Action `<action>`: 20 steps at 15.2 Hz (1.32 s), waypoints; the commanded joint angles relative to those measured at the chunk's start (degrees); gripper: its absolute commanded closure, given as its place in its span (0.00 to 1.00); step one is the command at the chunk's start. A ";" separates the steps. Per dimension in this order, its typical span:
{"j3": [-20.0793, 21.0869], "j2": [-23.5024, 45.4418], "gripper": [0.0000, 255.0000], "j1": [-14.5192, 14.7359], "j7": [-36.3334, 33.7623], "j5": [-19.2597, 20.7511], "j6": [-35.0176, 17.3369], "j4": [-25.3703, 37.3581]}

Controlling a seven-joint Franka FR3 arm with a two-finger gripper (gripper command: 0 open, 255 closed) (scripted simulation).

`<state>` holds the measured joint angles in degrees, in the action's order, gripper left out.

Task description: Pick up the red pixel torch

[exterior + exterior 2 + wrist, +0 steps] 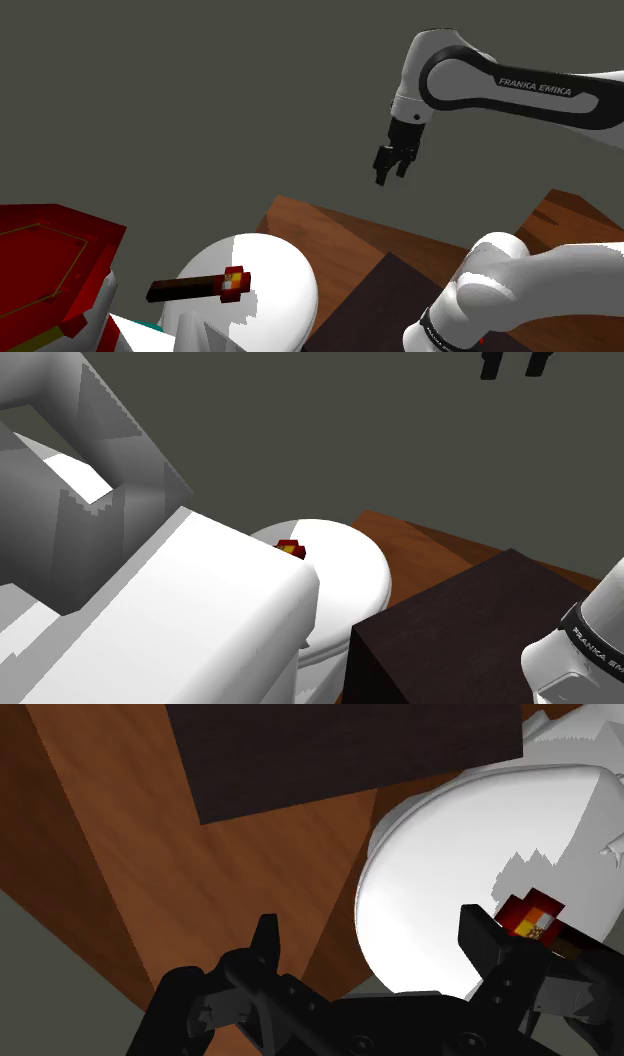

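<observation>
My gripper (pixel 390 177) hangs open in the air, well above everything else, its two black fingers (pixel 266 944) standing apart with nothing held between them. The torch (pixel 200 287) is well apart from it, down on the dome (pixel 275 285), a white rounded lid low in the shoulder view, to the left of my stand (pixel 385 300). The torch lies flat. Its dark handle points toward the shoulder view's left and juts out past the dome's edge, while its red head, with yellow and pale squares, sits nearer the dome's middle. In the wrist view that head (pixel 528 916) shows just past one fingertip, outside the gap, and neither finger touches it; between my fingers I see bare white dome (pixel 430 894). In the second exterior view the red head (pixel 292 549) peeks over the edge of a big white block (pixel 200 612) that stands against the dome (pixel 345 557), and my gripper (pixel 513 368) hangs at the top edge. The stand is a dark brown box set on a wood surface (pixel 330 232), close beside the dome. A red faceted thing (pixel 45 255) sits at the shoulder view's lower left, near the handle's end but not touching it. A grey angular shape (pixel 60 462) rises in the second exterior view's upper left.
</observation>
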<state>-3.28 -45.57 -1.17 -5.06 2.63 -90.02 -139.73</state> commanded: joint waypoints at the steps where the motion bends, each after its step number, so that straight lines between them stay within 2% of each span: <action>1: 0.00 0.00 0.00 0.00 0.00 0.00 0.00 0.00; 10: 1.74 16.55 0.00 4.74 4.44 -1.10 -15.16 0.83; 20: 4.67 36.83 0.00 9.04 8.97 -1.59 -27.93 7.78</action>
<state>0.93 -10.99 7.36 3.64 1.08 -116.72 -132.98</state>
